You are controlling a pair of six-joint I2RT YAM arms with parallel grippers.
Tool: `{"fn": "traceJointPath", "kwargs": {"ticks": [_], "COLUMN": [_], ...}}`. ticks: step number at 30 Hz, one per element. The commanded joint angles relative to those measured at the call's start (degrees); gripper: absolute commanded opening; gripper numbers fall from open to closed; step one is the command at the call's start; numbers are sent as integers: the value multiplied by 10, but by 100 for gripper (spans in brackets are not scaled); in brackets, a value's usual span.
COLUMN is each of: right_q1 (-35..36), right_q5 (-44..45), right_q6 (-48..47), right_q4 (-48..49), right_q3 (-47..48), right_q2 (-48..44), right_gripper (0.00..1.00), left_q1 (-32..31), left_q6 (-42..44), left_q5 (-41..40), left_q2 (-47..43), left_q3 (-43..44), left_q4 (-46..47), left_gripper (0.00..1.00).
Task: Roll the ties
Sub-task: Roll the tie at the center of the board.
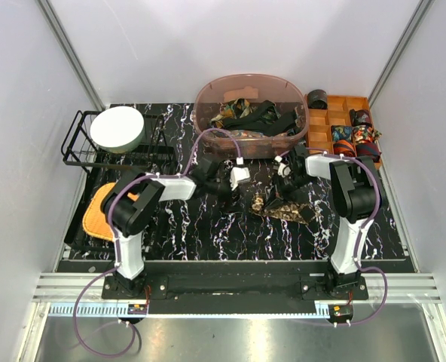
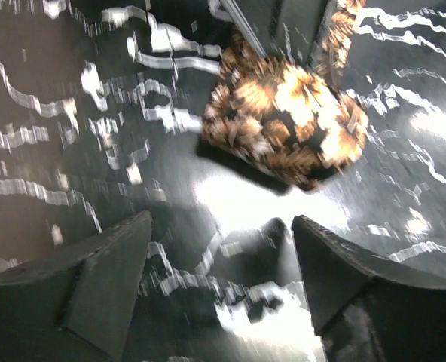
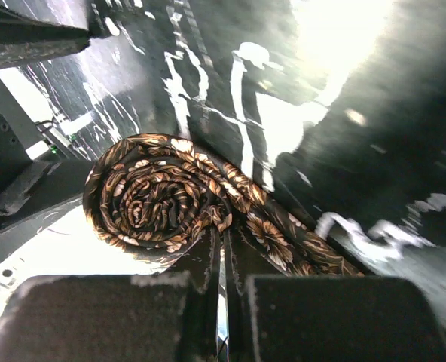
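A brown floral tie (image 1: 281,208) lies on the black marble table (image 1: 208,234), one end wound into a tight roll (image 3: 159,197) and its tail running off to the right. My right gripper (image 3: 223,232) is shut, its tips pinching the tie where the roll meets the tail. In the top view the right gripper (image 1: 285,170) hangs just behind the tie. My left gripper (image 2: 221,219) is open with only table between its fingers. The roll (image 2: 287,124) sits a short way in front of it. From above, the left gripper (image 1: 238,177) is to the left of the tie.
A clear plastic tub (image 1: 208,98) with more ties stands at the back centre. A wooden compartment box (image 1: 325,119) with rolled ties is at the back right. A black wire rack (image 1: 76,147) with a white bowl (image 1: 117,128) stands back left, an orange mat (image 1: 99,215) in front of it.
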Motion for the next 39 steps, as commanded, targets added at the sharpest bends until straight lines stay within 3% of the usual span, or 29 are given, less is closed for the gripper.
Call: {"fn": "traceJointPath", "kwargs": {"ticks": [1, 2, 11, 14, 15, 17, 19, 21, 24, 26, 27, 28, 39], "right_q1": [30, 35, 46, 46, 47, 47, 47, 50, 52, 52, 52, 52, 52], "right_q5": [136, 142, 164, 151, 147, 135, 123, 120, 113, 108, 106, 104, 90], "right_q6": [-13, -13, -73, -99, -100, -130, -147, -153, -159, -158, -156, -156, -141], "right_q4": [18, 13, -48, -69, -75, -89, -97, -101, -110, -114, -114, -112, -120], "right_q3": [16, 20, 54, 54, 58, 61, 66, 68, 77, 77, 77, 78, 93], "right_q2": [46, 49, 73, 69, 71, 74, 77, 79, 89, 95, 96, 97, 116], "right_gripper": [0, 0, 0, 0, 0, 0, 0, 0, 0, 0, 0, 0, 0], "left_q1": [1, 2, -6, -17, -18, -18, -17, -14, -2, -3, -4, -11, -45], "left_q6": [-46, -49, 14, -8, 20, 81, 49, -78, -79, -117, -114, -109, -52], "left_q5": [12, 10, 5, -68, -80, -52, -58, -95, -18, -18, -14, -13, 32], "left_q2": [-56, -62, -148, -187, -197, -229, -237, -223, -167, -164, -164, -159, -58], "left_q3": [-63, -68, -101, -148, -167, -181, -201, -162, -75, -107, -139, -145, -117], "left_q4": [30, 33, -2, 80, 104, 112, 179, 187, 71, 155, 227, 238, 262], "left_gripper": [93, 99, 99, 99, 99, 99, 99, 99, 99, 99, 99, 99, 99]}}
